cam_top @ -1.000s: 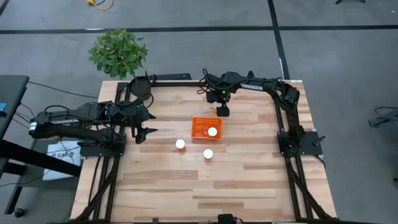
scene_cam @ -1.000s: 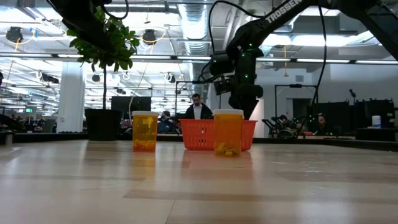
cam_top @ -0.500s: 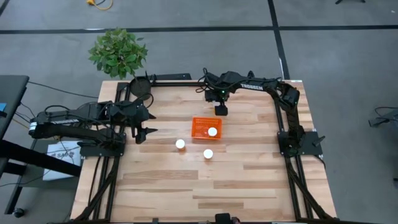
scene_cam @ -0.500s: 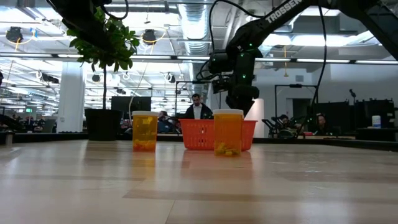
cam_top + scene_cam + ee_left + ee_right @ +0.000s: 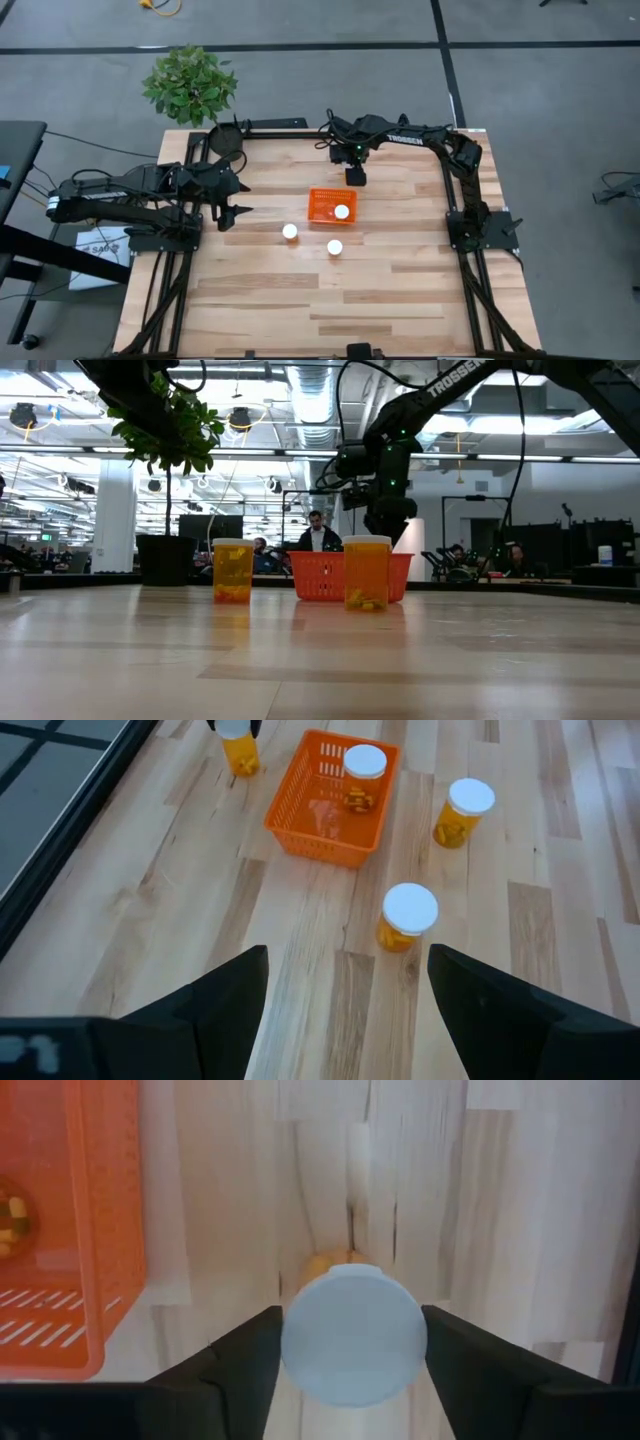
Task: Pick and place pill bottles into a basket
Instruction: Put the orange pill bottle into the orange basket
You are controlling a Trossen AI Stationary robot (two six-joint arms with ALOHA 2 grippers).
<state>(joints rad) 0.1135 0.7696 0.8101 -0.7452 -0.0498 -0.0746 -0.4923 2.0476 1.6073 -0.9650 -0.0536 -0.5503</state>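
Note:
The orange basket stands mid-table with one white-capped pill bottle inside it. Two more bottles stand on their bases on the table, nearer than the basket. My right gripper is just beyond the basket's far right corner and is shut on the fourth bottle, which also shows in the left wrist view. My left gripper is open and empty, left of the basket. In its wrist view the basket and bottles lie ahead. My right gripper pinches the bottle by its round white cap, one finger on each side. The fingers come from above, pointing down. The bottle hangs upright below them, its orange body under the cap. I cannot tell whether its base is clear of the table.
A black pot with a green plant stands at the table's far left corner. Bare wood lies at the near half of the table and to the right of the basket. People sit in the room behind the table.
My right gripper has closed on the bottle. It has then held still. The other bottles and the basket have not moved.

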